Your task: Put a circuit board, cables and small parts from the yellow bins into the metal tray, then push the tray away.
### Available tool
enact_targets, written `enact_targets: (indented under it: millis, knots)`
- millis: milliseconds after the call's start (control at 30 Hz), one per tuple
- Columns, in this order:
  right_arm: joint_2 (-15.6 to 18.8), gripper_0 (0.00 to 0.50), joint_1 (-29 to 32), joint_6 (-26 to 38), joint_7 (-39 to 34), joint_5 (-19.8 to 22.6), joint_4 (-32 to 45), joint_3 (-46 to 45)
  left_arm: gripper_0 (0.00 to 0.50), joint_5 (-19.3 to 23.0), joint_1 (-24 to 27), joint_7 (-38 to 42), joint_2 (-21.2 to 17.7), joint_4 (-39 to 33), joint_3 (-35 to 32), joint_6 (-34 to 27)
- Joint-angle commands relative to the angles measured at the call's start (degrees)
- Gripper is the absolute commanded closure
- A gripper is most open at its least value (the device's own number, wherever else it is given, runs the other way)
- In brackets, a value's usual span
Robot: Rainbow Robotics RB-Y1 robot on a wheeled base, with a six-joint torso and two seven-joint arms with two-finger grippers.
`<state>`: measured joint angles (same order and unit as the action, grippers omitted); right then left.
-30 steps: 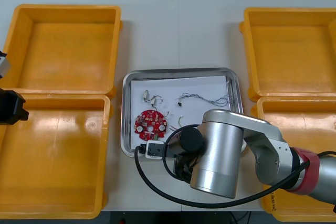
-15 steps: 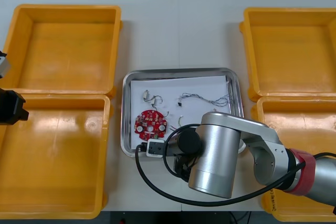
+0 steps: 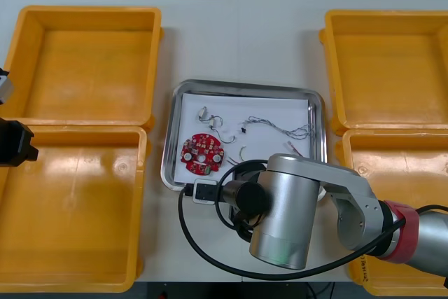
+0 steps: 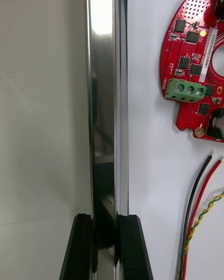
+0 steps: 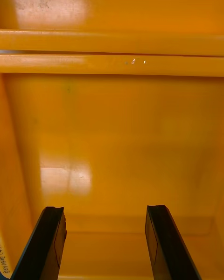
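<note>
The metal tray [image 3: 245,85] lies mid-table, white inside, a little askew. It holds a round red circuit board [image 3: 202,154], thin cables [image 3: 280,128] and a small metal part [image 3: 204,113]. My right arm [image 3: 280,218] covers the tray's near edge. In the right wrist view my right gripper [image 4: 106,217] is shut on the tray's shiny rim [image 4: 105,98], one finger [image 4: 83,242] outside and one inside. The circuit board [image 4: 193,70] and black, red and yellow cables [image 4: 198,210] lie beyond the fingers, inside the rim. My left gripper [image 5: 105,210] hangs open over a bin floor.
Two yellow bins stand at the left [image 3: 87,68] [image 3: 70,208] and two at the right [image 3: 388,68] [image 3: 406,166]. My left arm [image 3: 14,143] is parked at the table's left edge. A black cable loops from my right wrist over the bare table [image 3: 210,239].
My right fingers have shut on the tray's near rim. The tray has slid a short way toward the far edge and turned slightly. The left arm has not moved.
</note>
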<state>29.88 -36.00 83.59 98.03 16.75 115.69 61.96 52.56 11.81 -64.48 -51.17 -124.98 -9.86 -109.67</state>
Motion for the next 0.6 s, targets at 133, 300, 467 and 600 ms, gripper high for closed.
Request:
enact_targets:
  millis: [133, 300, 467, 600]
  knots:
    - [-0.2, 0.500, 0.4, -4.2, 2.8, -3.8, 1.0, 0.9, 0.000, 0.3, -0.7, 2.9, -1.8, -1.3, -1.7, -0.3]
    - [0.8, 0.500, 0.3, -6.1, 3.6, -6.2, 1.0, 0.9, 0.000, 0.3, -0.7, 2.9, -1.8, -1.3, -1.7, -0.3]
    - [2.0, 0.500, 0.2, -6.6, 4.2, -8.0, 0.9, 0.7, 0.000, 0.3, -0.7, 2.9, -1.8, -1.3, -1.7, -0.3]
    - [3.3, 0.500, 0.3, -7.9, 4.4, -8.0, 0.9, 0.4, 0.000, 0.3, -0.7, 2.9, -1.8, -1.3, -1.7, -0.3]
